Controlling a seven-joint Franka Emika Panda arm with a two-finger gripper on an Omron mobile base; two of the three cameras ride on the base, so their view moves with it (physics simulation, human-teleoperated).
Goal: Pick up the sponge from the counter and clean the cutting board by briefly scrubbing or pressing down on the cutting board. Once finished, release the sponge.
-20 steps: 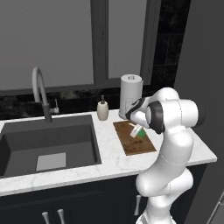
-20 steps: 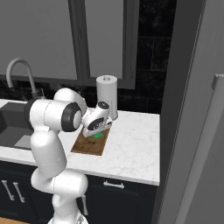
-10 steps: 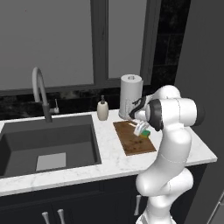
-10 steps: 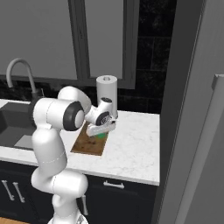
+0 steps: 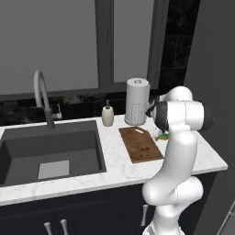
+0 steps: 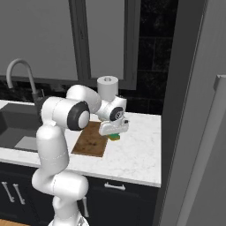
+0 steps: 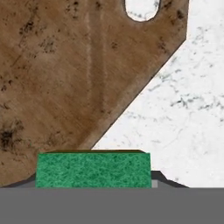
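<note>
Dim, even light; sharp render

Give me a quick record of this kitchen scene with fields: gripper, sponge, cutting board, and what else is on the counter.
gripper: shut on the sponge
sponge: green top, held at the cutting board's right edge
cutting board: brown wood, flat on the counter, handle hole toward the wall
sink: dark, left of the board
also on counter: paper towel roll, soap bottle

Three camera views of one kitchen counter point(image 5: 202, 158).
Two base views look forward and down from behind the arm, left and right, sharing the board point(image 5: 140, 143) and sink point(image 5: 50, 151); the hand view looks closely down on the board's handle end.
</note>
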